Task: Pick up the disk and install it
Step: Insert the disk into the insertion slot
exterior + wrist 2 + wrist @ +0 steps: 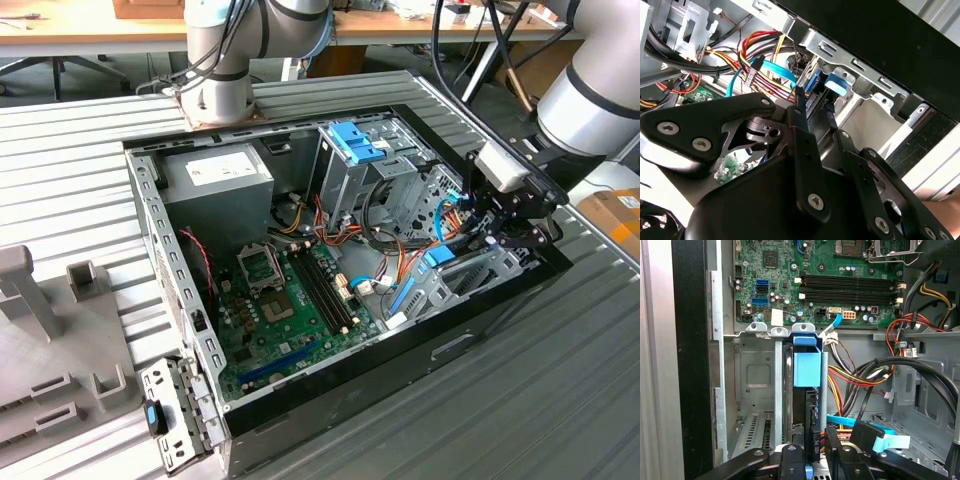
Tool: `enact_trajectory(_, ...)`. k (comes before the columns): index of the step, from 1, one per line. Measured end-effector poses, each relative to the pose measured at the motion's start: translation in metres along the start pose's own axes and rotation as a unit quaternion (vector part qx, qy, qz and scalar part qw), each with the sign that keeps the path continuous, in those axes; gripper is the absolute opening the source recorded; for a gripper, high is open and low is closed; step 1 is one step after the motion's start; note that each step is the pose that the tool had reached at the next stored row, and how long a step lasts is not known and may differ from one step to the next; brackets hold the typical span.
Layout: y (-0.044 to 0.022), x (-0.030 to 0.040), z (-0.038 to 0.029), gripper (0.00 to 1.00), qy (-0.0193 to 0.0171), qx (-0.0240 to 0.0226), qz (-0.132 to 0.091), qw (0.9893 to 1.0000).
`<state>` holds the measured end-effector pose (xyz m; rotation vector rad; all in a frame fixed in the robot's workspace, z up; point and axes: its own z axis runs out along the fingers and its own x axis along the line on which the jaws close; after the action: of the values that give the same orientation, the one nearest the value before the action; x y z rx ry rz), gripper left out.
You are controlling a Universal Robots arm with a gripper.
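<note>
The disk (806,367) stands on edge in a slot of the grey metal bay (755,375), at the case's side on the exterior view's right. Its bright blue end tab points toward the motherboard. That blue tab also appears as the disk (836,84) in the second wrist view and as the disk (437,258) in the exterior view. My black gripper (815,450) straddles the disk's near end, one finger on each face, and looks shut on it. The gripper (487,238) reaches into the case from its right wall. In the second wrist view the gripper (815,102) sits just in front of the blue tab.
Bundled cables (865,375) crowd the space beside the bay. The green motherboard (290,300) fills the case floor, and a tall grey cage with a blue latch (355,145) stands behind. The power supply (215,180) sits at the back left. A grey bracket with a blue clip (165,415) lies outside the case.
</note>
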<state>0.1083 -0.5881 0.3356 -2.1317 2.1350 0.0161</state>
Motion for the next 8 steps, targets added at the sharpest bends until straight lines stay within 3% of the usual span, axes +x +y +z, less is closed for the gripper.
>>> enact_trajectory(2,-0.0003,-0.0003,-0.0031,0.31,-0.0001,0.0000,0.000,1.0000)
enact_trajectory(8,-0.0020,-0.0024,-0.0235,0.31,-0.0001,0.0005,0.000,1.0000)
